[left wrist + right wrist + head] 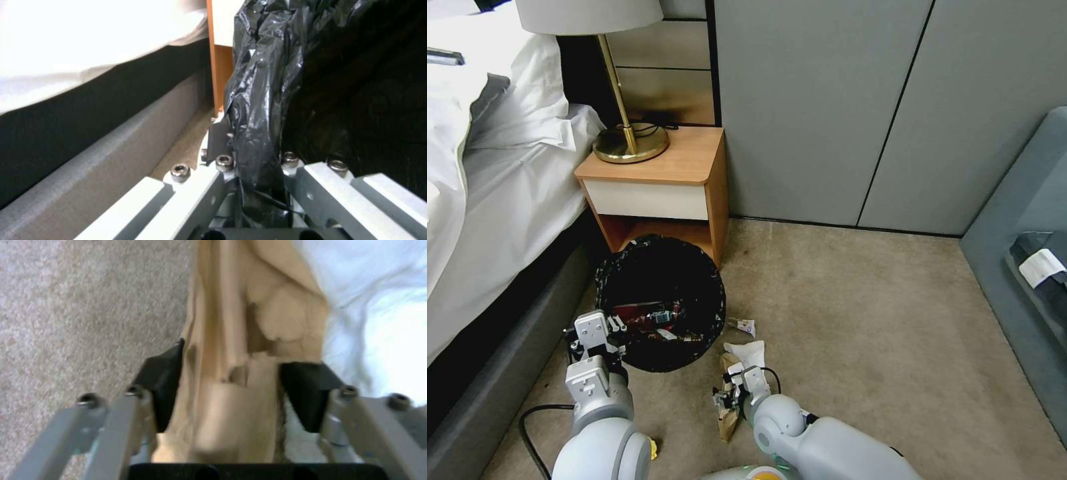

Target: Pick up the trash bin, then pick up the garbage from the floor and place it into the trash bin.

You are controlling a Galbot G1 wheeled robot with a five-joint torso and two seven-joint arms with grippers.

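Note:
The trash bin [660,303], lined with a crinkly black bag, stands on the carpeted floor [867,320] in front of the nightstand, with wrappers inside. My left gripper [594,339] is shut on its near-left rim; in the left wrist view the left gripper [254,161] pinches the liner [262,100]. My right gripper [730,393] is low over the garbage, and in the right wrist view the right gripper [233,390] has its black pads [162,386] closing on both sides of a brown paper bag [240,340]. The brown paper bag [728,417] lies beside a white tissue [748,350].
A small wrapper [746,326] lies right of the bin, and a yellow scrap [654,449] sits by my left arm. The wooden nightstand [657,180] with a brass lamp [627,140] is behind the bin. The bed [487,200] runs along the left and a grey sofa [1027,233] along the right.

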